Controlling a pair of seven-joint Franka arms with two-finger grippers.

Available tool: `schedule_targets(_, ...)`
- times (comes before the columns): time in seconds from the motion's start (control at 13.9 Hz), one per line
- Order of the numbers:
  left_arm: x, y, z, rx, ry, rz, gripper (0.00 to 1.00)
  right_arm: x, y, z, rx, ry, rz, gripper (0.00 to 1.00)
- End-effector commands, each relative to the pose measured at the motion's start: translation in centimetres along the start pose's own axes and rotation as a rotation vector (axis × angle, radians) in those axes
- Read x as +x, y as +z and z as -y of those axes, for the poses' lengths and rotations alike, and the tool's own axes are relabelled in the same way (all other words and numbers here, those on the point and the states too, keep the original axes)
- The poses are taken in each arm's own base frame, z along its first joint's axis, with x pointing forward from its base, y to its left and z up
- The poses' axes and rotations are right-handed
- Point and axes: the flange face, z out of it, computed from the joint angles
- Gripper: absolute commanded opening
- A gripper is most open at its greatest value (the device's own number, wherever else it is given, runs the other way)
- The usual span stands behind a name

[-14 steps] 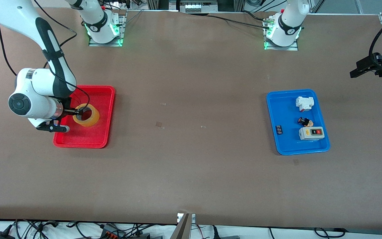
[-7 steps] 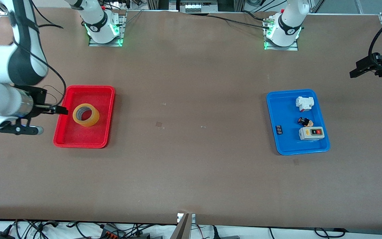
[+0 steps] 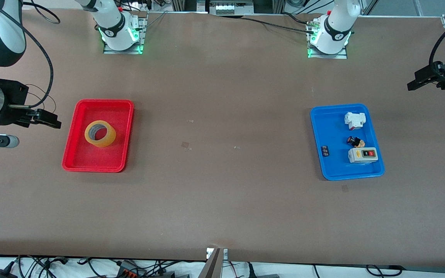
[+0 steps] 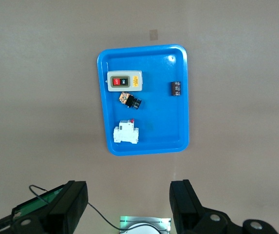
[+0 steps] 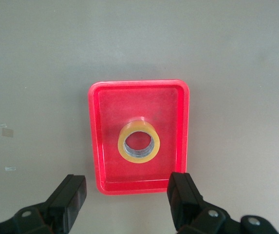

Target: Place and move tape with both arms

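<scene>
Black and spread wide, our right tool [image 5: 127,202] hangs empty in the air over the bare bench [image 3: 222,193], just beside the red tray [image 3: 76,116] at the right arm's end. Its two fingers [image 5: 71,195] stand well apart in the right wrist view, with nothing between them. In the front view we see this tool [image 3: 46,117] up off the bench, clear of the tray's edge.

The tape [image 3: 100,133] lies flat in the red tray [image 5: 96,136], hole up, near the tray's middle, touching no wall. From the right wrist view we look straight down on the tape [image 5: 138,155], a yellowish ring with a grey inner core.

Our left tool [image 4: 129,204] is also spread, its fingers [image 4: 183,200] well apart and holding nothing. In the front view it [image 3: 417,81] waits in the air at the left arm's end of the bench, off toward the edge.

Near it, a blue tray [image 3: 319,127] sits on the bench. In it we find a white breaker [image 3: 354,120], a small black and orange part [image 3: 355,141], a grey switch box [image 3: 362,155] and a small dark chip [image 3: 325,151], the black and orange part right up against the switch box.
</scene>
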Motion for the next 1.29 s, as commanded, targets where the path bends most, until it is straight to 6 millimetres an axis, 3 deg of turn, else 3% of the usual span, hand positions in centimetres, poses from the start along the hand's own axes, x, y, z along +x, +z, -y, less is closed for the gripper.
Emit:
schedule_targets(0.0,-0.4,-0.7,-0.2,-0.001,-0.003,-0.009,1.0,0.6,-0.4,-0.3,0.029,0.007,-0.007,1.0)
schedule_targets(0.14,-0.4,-0.6,-0.2,-0.001,-0.003,-0.006,1.0,0.9,-0.9,-0.4,0.036,0.006,-0.039,1.0)
schedule_targets(0.36,-0.4,-0.6,-0.3,-0.001,-0.001,-0.006,1.0,1.0,-2.0,-2.8,0.093,0.009,-0.087,1.0)
schedule_targets(0.5,-0.4,-0.7,-0.1,0.001,-0.003,-0.008,1.0,1.0,-2.2,-3.3,0.092,-0.029,-0.102,1.0)
schedule_targets(0.79,-0.4,-0.8,0.0,0.001,-0.006,-0.008,1.0,-0.4,-3.1,-3.9,0.079,-0.044,-0.113,1.0)
schedule_targets(0.86,-0.5,-0.8,0.0,0.001,-0.006,-0.006,1.0,-1.1,-2.7,-3.6,0.078,-0.052,-0.126,1.0)
schedule_targets(1.0,-0.5,-0.8,-0.2,0.001,-0.009,-0.006,1.0,-3.1,0.2,-3.5,0.083,-0.051,-0.139,1.0)
schedule_targets(1.22,-0.5,-0.8,-0.2,0.001,-0.009,-0.006,1.0,-5.7,1.4,-4.0,0.087,-0.044,-0.139,1.0)
